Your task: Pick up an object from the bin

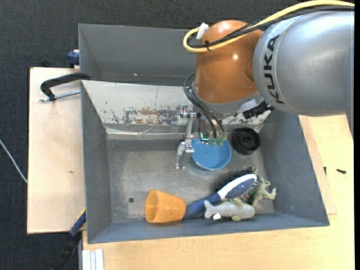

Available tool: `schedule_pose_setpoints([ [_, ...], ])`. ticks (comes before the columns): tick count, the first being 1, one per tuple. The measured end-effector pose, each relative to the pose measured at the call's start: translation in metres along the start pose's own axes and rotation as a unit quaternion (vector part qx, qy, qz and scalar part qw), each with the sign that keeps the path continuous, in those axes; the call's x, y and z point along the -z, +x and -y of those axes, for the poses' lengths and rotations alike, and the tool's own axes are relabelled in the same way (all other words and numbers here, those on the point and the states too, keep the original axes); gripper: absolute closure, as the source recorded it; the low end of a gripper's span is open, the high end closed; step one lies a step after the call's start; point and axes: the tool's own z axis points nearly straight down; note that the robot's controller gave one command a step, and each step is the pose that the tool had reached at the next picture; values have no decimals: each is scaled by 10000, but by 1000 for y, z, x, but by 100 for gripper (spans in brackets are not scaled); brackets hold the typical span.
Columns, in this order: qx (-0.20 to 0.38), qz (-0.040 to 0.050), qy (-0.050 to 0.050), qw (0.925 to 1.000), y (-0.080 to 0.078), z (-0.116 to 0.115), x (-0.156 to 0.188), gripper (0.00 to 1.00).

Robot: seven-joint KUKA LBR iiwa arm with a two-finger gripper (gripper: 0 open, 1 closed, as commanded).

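Gripper (pixel 188 149) hangs at the middle of the bin (pixel 95 151), under the orange wrist cover, at the left edge of a blue dish (pixel 212 156). Whether it is spread or pressed together cannot be told, and nothing shows pinched in it. The bin's back wall rises just behind it, while the floor to the left and lower left lies bare.

The dish sits at centre frame, round in outline and flat on the floor with its face up. A black cap (pixel 246 140) lies just to its right, near the right wall.

Along the lower edge an orange cup (pixel 164 206) lies on its side, wide mouth to the left. To its right, a brush (pixel 237 188), a grey shark (pixel 228 210) and a small dinosaur (pixel 262 193) crowd the lower right corner, apart from the dish.
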Motion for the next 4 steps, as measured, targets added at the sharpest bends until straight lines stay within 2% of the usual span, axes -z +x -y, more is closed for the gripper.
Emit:
schedule_pose_setpoints([
  [1, 608, 10, 19, 9981, 9, 81, -47, 0],
  [2, 924, 52, 10, 9957, -19, 141, -126, 0],
  [3, 958, 21, -1, 9954, -18, 137, -120, 100],
  [4, 1093, 99, 15, 9940, -12, 145, 10, 100],
])
